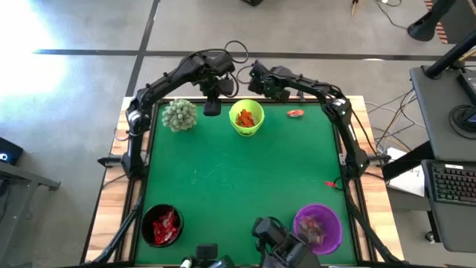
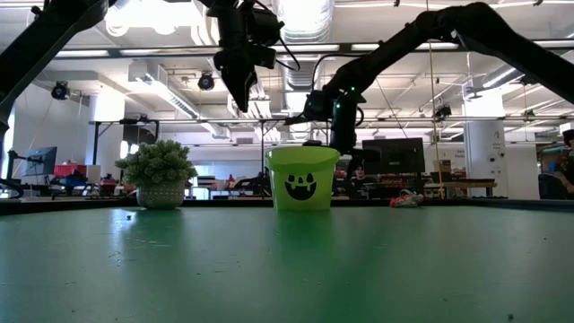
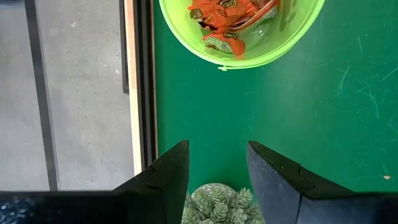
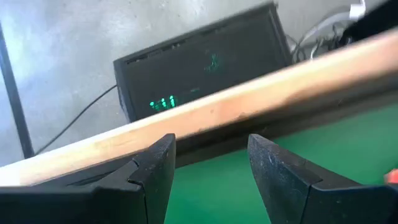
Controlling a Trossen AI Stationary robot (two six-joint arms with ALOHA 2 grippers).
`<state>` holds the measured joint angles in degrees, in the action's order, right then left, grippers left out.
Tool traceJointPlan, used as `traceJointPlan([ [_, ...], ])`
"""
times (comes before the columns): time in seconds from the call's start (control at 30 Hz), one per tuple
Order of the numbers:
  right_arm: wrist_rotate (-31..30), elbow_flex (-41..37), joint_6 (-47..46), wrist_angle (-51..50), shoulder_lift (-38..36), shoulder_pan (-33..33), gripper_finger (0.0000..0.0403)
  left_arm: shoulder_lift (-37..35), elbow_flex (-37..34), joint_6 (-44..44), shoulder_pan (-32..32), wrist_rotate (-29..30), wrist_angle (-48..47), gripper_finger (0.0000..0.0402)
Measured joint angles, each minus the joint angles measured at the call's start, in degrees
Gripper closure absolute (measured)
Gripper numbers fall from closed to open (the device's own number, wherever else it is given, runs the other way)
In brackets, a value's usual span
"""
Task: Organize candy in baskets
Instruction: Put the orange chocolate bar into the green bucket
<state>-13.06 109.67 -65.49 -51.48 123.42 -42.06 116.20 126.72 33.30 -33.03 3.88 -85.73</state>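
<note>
The lime green basket (image 1: 246,119) (image 2: 302,178) stands near the far edge with orange candy (image 3: 227,18) inside. At the near left, the black basket (image 1: 162,225) holds red candy. The purple basket (image 1: 317,227) at the near right also holds candy. One loose candy (image 1: 296,113) (image 2: 405,199) lies by the far right corner, and a red one (image 1: 332,183) lies at the right edge. My left gripper (image 1: 212,104) (image 3: 217,149) hangs open and empty above the mat, between the spiky plant and the green basket. My right gripper (image 1: 271,89) (image 4: 211,143) is open and empty at the far edge, just right of the green basket.
A spiky pale-green plant (image 1: 179,115) (image 2: 159,175) in a pot stands at the far left, to the left of my left gripper. A wooden border (image 4: 205,115) frames the mat. A dark camera mount (image 1: 271,234) sits at the near edge between the black and purple baskets.
</note>
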Motion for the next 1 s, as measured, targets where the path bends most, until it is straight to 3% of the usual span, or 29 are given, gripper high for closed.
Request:
traceJointPlan([
  [0.1,0.0,0.5,-1.1,-0.2,0.8,0.6,0.0209,0.0,0.0,0.0,-0.1,0.0,0.0,0.0258],
  [0.47,0.0,5.3,8.6,0.0,0.3,1.2,0.0209,-0.1,0.0,0.7,-0.7,0.0,0.0,0.0258],
  [0.77,0.2,17.4,23.4,-7.3,0.3,1.6,0.0209,-0.1,0.0,0.7,-1.2,0.0,0.2,0.0258],
  [1.0,8.5,24.6,37.2,-22.7,0.3,-2.2,0.0209,-0.1,0.0,0.7,-1.4,0.0,0.2,0.0258],
])
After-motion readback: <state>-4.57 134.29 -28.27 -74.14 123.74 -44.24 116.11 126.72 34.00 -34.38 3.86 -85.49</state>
